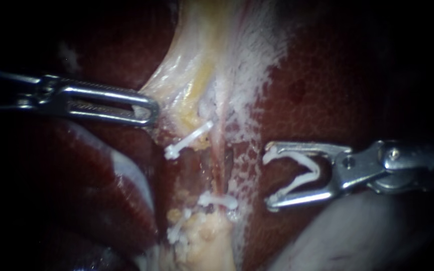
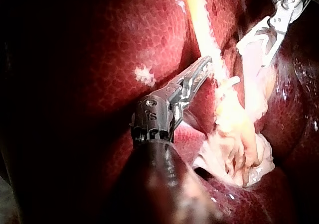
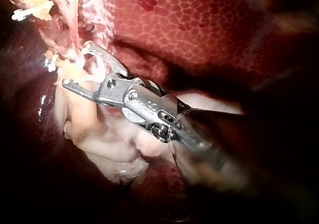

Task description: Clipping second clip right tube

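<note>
My right instrument point(image 1: 268, 175) comes in from the right, its jaws wide apart with an open white clip point(image 1: 311, 168) seated between them and touching both. It hovers to the right of the thin pinkish right tube point(image 1: 221, 155), apart from it. A closed white clip point(image 1: 219, 200) sits low on that tube. Another clip point(image 1: 187, 138) crosses the strand to its left, and a third point(image 1: 177, 233) lies lower. My left instrument point(image 1: 149, 113) is shut on the pale yellowish tissue point(image 1: 187, 75), holding it leftward. The right wrist view shows the loaded jaws point(image 3: 75, 64) just beside the tubes.
Dark red liver point(image 1: 327, 85) surrounds the pale dissected strip. A glossy liver lobe point(image 1: 101, 200) bulges at the lower left. Pale grey rounded tissue point(image 1: 337, 231) lies under my right instrument's shaft. Fatty yellow tissue point(image 1: 207, 241) sits at the foot of the tubes.
</note>
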Available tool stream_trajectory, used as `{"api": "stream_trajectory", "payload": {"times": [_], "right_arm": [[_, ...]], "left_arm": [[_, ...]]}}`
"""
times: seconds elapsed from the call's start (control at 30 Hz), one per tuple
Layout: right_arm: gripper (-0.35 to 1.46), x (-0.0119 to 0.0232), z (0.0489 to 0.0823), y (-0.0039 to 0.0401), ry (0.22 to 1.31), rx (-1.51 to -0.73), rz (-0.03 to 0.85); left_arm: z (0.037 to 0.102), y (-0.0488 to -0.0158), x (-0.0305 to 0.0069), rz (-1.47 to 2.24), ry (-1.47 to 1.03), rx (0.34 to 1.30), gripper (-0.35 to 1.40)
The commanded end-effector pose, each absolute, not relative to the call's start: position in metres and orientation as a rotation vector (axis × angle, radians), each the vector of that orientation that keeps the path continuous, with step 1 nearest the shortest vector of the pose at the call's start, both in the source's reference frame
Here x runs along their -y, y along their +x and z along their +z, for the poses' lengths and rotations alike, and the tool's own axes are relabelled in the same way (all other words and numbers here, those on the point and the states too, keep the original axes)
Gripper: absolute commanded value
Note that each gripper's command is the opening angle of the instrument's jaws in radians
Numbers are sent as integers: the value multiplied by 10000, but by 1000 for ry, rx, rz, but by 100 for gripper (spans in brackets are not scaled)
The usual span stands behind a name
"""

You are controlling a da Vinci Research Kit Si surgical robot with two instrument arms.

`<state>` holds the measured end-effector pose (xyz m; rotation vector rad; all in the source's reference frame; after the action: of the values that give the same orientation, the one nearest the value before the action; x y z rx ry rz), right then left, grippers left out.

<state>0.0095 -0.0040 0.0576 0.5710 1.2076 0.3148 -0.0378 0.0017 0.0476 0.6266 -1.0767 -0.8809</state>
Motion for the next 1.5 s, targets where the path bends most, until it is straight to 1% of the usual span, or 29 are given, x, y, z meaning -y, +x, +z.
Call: {"api": "stream_trajectory", "payload": {"times": [0.03,0.23,0.43,1.13,1.5], "right_arm": [[60,43,580,99,578,-1205,314],[60,55,599,116,605,-1198,325],[60,58,604,130,619,-1195,327],[60,70,605,177,659,-1191,313],[57,74,601,184,696,-1183,327]], "left_arm": [[470,-378,-15,-881,626,1077,-35],[428,-378,-2,-884,633,1089,-35],[399,-373,-1,-885,639,1107,-35],[409,-367,-6,-891,628,1106,-35],[415,-366,-9,-893,625,1106,-35]]}}
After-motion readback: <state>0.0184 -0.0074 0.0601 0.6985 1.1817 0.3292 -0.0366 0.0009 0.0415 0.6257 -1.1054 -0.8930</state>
